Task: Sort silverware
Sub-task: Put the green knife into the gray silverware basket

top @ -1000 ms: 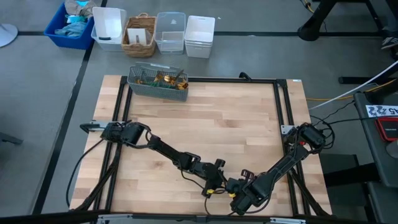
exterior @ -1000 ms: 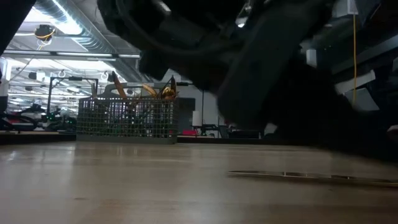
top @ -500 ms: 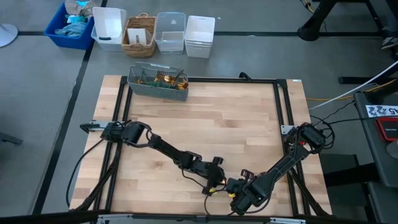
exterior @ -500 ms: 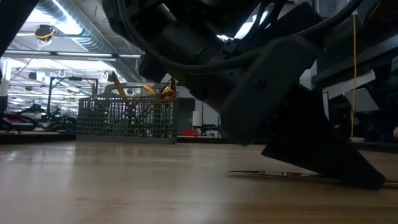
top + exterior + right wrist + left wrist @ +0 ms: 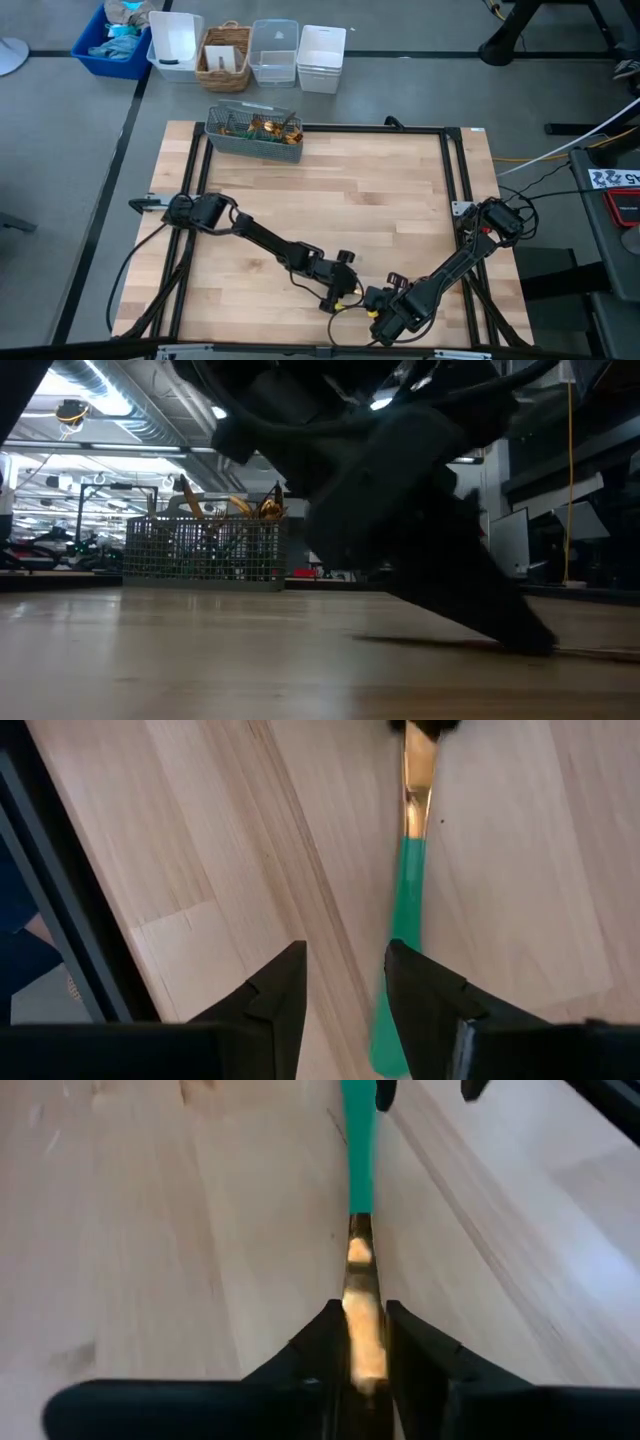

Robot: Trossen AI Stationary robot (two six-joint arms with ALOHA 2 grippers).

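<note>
One piece of silverware lies flat on the wooden table near its front edge. It has a narrow gold end (image 5: 360, 1260) and a teal handle (image 5: 405, 910), and in the low view it is a thin line (image 5: 420, 641). My left gripper (image 5: 362, 1342) (image 5: 335, 300) slants down onto the gold end and is shut on it. My right gripper (image 5: 345, 990) (image 5: 385, 322) hovers open above the handle's end, touching nothing. A grey wire basket (image 5: 254, 133) (image 5: 205, 545) at the far left holds more gold-and-teal silverware standing upright. My left gripper pinches the piece's gold end (image 5: 362, 1295) between its two fingers. The fingers slant down from above and lie along the piece. The piece rests flat on the table, its teal handle (image 5: 358, 1150) pointing away from the gripper.
Beyond the table's far edge stand a blue bin (image 5: 115, 40), a white bin (image 5: 175, 45), a wicker basket (image 5: 225, 57), a clear bin (image 5: 273, 52) and another white bin (image 5: 321, 57). Black frame rails (image 5: 450, 170) run along the table's sides. The two grippers stand close together.
My left gripper has tipped further down, and its fingers have sunk to the table at the silverware piece. The piece has stayed where it lay.
</note>
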